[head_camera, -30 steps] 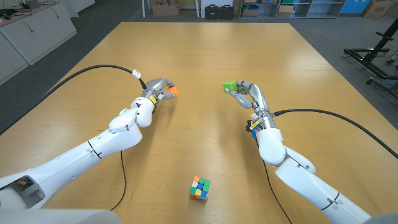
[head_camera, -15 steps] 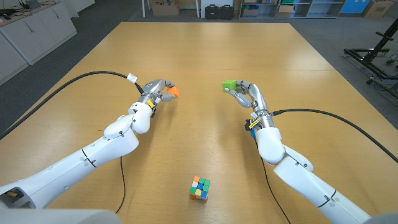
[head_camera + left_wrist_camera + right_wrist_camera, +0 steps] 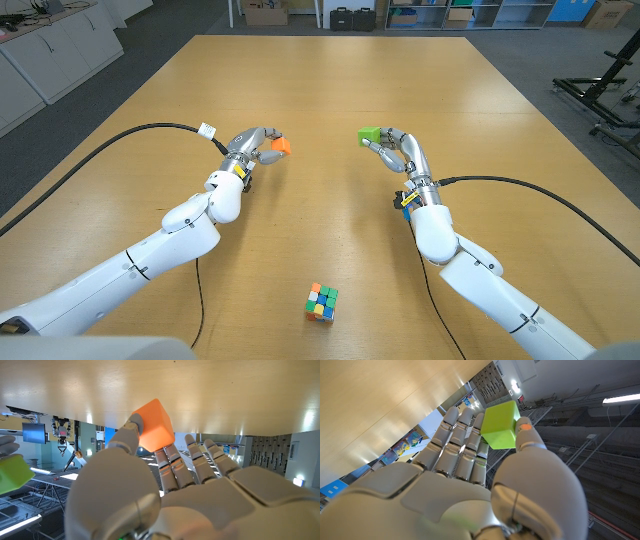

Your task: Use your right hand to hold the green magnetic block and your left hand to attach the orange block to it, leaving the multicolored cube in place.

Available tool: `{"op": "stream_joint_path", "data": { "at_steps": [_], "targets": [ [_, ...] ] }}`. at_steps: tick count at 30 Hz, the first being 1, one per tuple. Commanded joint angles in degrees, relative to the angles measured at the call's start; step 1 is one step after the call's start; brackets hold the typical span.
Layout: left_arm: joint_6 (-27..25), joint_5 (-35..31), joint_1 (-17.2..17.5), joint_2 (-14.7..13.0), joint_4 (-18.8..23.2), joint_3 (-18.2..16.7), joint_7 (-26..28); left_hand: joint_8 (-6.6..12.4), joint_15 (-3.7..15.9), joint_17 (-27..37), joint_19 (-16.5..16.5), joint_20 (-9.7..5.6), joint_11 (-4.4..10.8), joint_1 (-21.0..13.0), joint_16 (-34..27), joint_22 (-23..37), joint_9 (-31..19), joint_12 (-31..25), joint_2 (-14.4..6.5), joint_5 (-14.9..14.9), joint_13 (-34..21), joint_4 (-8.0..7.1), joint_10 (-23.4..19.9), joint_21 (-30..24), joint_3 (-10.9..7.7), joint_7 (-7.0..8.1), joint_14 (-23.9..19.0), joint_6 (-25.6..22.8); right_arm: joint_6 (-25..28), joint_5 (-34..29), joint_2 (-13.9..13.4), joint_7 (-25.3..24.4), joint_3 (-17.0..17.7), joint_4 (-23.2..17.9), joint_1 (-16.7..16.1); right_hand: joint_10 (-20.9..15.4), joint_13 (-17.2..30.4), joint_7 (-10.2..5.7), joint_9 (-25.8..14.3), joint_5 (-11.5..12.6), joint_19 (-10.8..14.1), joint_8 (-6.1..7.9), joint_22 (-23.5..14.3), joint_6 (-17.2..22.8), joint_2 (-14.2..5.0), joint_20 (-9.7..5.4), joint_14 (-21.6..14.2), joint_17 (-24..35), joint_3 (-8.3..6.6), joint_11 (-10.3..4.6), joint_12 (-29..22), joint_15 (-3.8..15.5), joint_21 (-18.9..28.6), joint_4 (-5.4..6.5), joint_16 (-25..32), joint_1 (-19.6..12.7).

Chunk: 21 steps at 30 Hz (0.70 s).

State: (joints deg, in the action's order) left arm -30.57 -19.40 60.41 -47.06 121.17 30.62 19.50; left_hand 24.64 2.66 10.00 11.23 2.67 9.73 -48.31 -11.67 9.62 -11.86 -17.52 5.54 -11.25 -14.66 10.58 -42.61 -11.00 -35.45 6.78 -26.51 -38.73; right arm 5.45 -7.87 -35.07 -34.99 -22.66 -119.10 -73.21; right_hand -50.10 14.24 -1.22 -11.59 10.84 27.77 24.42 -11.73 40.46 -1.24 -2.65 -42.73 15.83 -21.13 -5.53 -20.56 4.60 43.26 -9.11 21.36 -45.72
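since the earlier frames the left forearm and wrist had shifted a little toward the robot, while the orange block (image 3: 281, 145) had edged slightly nearer the green one; the right arm and the multicolored cube (image 3: 321, 301) had kept their places.

the left hand (image 3: 255, 146) pinched the orange block between thumb and fingers, lifted clear of the counter as far as the wrist view showed. the right hand (image 3: 395, 150) gripped the green block (image 3: 369, 136) the same way, at its fingertips, also raised.

the two blocks sat at about the same height in the head view, well apart, with bare counter between them. the green block lay straight across from the left hand, toward the robot's right, so the joining move looked like a sideways travel of the left hand rather than a reach forward. each block stuck out from its hand toward the other, free faces roughly opposed. both were cubes with no long axis to speak of.

the multicolored cube rested on the counter near the robot, well clear of both hands.
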Motion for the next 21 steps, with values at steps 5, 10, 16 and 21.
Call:
{"op": "stream_joint_path", "data": {
  "at_steps": [5, 10, 16, 21],
  "targets": [
    [5.8, 2.2, 3.7, 2.0, 0.1, -1.8, 6.3, 0.17, 9.45, 0.2, 0.4, -0.27, 2.25, -0.2, 0.1, 0.0, -0.1, 0.0, -1.4, -0.4, -0.1, -0.92, -2.7, 0.1, -1.44, 1.51, -0.6, -1.8, -3.1, 1.5, 0.6, 0.3, 0.6, 1.9, 0.1, -6.5, 0.3, -7.21, -0.2, 0.2, -0.4, 0.15, 0.0, 7.6, -4.51, -4.62, -0.6, 0.3, -0.63, -6.09, -0.2, 4.71, 0.7, 0.71, -0.2, -4.2],
    [8.6, 2.8, 4.3, 3.0, -0.6, -2.0, 7.9, 0.2, 9.52, 0.2, 0.5, -0.29, 2.28, -0.2, 0.1, 0.0, -0.1, 0.0, -1.4, -0.4, -0.2, -0.92, -2.8, 0.1, -1.51, 1.56, -0.7, -1.9, -3.5, 1.8, 0.7, 0.5, 0.6, 2.2, 0.2, -6.6, 0.3, -7.29, -0.2, 0.2, -0.4, 0.16, 0.0, 7.7, -4.52, -4.61, -0.5, 0.3, -0.64, -6.11, -0.2, 4.78, 0.7, 0.7, -0.2, -4.2],
    [11.0, 3.7, 4.5, 3.5, -1.1, -2.3, 8.2, 0.26, 9.54, 0.2, 0.6, -0.34, 2.31, -0.2, 0.1, 0.0, -0.1, 0.0, -1.5, -0.4, -0.2, -0.91, -3.1, 0.1, -1.56, 1.64, -0.8, -2.0, -4.1, 2.0, 0.8, 0.7, 0.6, 2.6, 0.4, -6.7, 0.3, -7.32, -0.2, 0.2, -0.5, 0.13, 0.0, 7.6, -4.49, -4.62, -0.5, 0.3, -0.64, -6.09, -0.2, 4.82, 0.8, 0.66, -0.3, -4.3],
    [12.7, 3.9, 4.7, 3.8, -1.5, -2.5, 8.7, 0.26, 9.52, 0.2, 0.6, -0.38, 2.31, -0.2, 0.1, 0.0, -0.1, 0.0, -1.5, -0.4, -0.3, -0.91, -3.3, 0.1, -1.59, 1.69, -0.9, -2.1, -4.7, 1.7, 0.9, 0.5, 0.5, 2.7, 0.4, -6.7, 0.4, -7.28, -0.2, 0.2, -0.5, 0.14, 0.1, 7.7, -4.48, -4.62, -0.5, 0.3, -0.63, -6.05, -0.2, 4.82, 0.9, 0.65, -0.3, -4.3]
  ]
}}
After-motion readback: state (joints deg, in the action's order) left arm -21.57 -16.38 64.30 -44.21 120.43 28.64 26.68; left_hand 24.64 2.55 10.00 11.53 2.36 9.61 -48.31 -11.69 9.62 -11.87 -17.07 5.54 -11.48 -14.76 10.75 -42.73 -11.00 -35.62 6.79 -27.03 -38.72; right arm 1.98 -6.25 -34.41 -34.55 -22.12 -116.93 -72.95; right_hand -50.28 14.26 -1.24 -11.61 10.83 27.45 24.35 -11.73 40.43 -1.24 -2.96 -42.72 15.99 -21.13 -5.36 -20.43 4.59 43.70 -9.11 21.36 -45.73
